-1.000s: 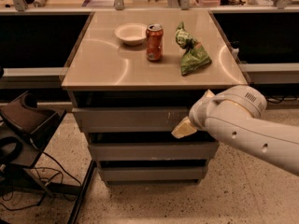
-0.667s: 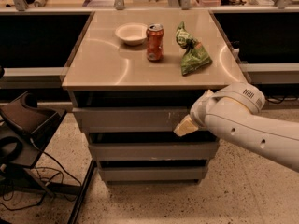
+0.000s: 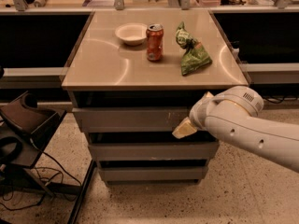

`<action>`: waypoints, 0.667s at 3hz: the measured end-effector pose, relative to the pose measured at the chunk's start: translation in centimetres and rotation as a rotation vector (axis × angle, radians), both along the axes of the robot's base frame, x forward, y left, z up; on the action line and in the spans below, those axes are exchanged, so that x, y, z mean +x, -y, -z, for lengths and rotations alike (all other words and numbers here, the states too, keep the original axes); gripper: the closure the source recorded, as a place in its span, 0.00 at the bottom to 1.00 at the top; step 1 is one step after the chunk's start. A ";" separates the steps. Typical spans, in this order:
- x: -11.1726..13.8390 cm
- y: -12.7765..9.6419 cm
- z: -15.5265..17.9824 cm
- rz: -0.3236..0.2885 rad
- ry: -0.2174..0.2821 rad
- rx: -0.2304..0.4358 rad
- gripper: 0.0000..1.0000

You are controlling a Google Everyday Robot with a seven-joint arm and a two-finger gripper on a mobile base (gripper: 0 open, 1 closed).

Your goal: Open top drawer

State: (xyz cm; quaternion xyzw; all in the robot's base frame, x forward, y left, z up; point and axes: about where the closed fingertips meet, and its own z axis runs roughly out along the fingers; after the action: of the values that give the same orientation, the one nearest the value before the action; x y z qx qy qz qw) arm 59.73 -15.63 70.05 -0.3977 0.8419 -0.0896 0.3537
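The top drawer [image 3: 131, 119] is the widest grey front, just under the tan table top [image 3: 103, 69], with a dark gap above it. No tray body shows behind the front. My gripper [image 3: 184, 129] is a pale tip at the end of my white arm [image 3: 243, 125], which reaches in from the right. It sits at the right part of the top drawer's lower edge, touching or very close to it. My arm hides the drawer's right end.
Two narrower grey drawer fronts, the middle [image 3: 149, 150] and the bottom [image 3: 149, 173], lie below. On the table stand a white bowl [image 3: 131, 33], an orange can [image 3: 154, 42] and a green bag [image 3: 192, 55]. A black stand [image 3: 23, 125] and cables [image 3: 28, 190] are at the left.
My gripper has shifted very slightly along the drawer's lower edge. The drawer front and the things on the table have not visibly moved.
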 end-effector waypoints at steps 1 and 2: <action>0.9 -0.3 3.8 -0.017 -0.040 0.068 0.00; 2.4 -0.7 5.8 -0.037 -0.052 0.110 0.00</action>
State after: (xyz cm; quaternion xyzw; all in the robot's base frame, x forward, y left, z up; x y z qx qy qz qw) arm 62.15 -14.94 64.25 -0.3952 0.8470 -0.0261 0.3547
